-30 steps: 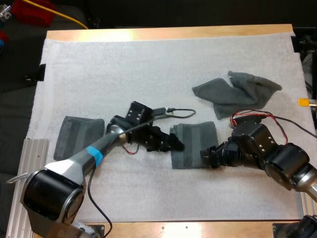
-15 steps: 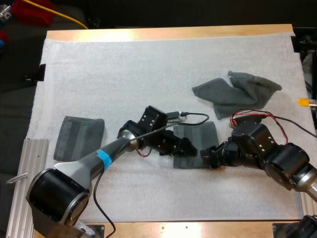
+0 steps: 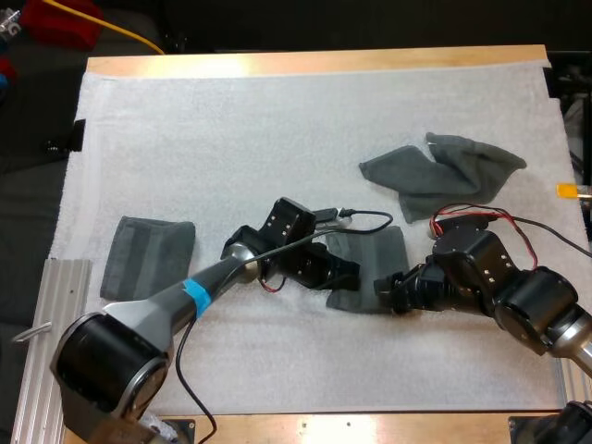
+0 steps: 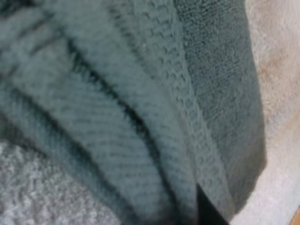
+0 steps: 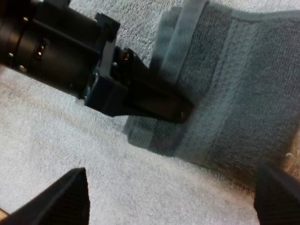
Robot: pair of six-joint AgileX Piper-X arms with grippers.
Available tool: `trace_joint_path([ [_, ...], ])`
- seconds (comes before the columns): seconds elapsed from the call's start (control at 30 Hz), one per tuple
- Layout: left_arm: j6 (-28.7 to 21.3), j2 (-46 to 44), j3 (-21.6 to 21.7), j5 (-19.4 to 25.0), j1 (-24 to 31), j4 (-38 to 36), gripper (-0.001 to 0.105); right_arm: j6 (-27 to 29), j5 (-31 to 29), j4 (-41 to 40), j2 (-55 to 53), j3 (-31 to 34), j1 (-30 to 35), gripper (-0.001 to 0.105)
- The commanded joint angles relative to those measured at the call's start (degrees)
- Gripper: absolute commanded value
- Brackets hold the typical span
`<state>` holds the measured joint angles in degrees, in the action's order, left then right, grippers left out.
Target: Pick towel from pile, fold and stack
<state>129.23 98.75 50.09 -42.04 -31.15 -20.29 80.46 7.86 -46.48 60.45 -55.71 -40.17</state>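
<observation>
Toward the mat's [image 3: 277, 139] front edge, the fully folded towel [image 3: 375, 254] is clamped along its left side by the left gripper [image 3: 347, 276]; the right gripper [image 3: 383, 289] is spread wide just beside its right side.

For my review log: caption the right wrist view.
Left gripper pinching the towel's folded edge on the white mat, right gripper open beside it.

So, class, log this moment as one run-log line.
step: picking up folded towel to stack | left hand: shut on middle towel | right hand: open, beside it | crumpled towel: far right | folded towel: near left
</observation>
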Motion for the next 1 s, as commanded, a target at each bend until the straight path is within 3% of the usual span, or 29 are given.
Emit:
trace_joint_path([
  [0.0, -1.3, -2.0, 0.4, -0.3, 0.8, -0.7, 0.000, 0.7, 0.0, -0.5, -0.6, -0.3, -0.1, 0.071],
  [0.13, -8.4, -4.9, 2.0, -0.3, 3.8, -8.2, 0.000, 0.7, 0.0, -0.5, -0.6, -0.3, -0.1, 0.071],
  [0.37, -28.1, -9.1, 8.4, 2.0, 11.3, -30.6, 0.000, 0.7, 0.0, -0.5, -0.6, -0.3, -0.1, 0.071],
  [0.6, -41.3, -12.3, 16.2, 14.9, 18.7, -49.5, 0.000, 0.7, 0.0, -0.5, -0.6, -0.3, -0.1, 0.071],
  [0.77, -45.7, -12.6, 20.3, 22.6, 22.6, -57.1, 0.000, 0.7, 0.0, -0.5, -0.6, -0.3, -0.1, 0.071],
  [0.97, -47.3, -12.9, 20.9, 30.3, 25.9, -61.2, 0.000, 0.7, 0.0, -0.5, -0.6, -0.3, -0.1, 0.071],
])
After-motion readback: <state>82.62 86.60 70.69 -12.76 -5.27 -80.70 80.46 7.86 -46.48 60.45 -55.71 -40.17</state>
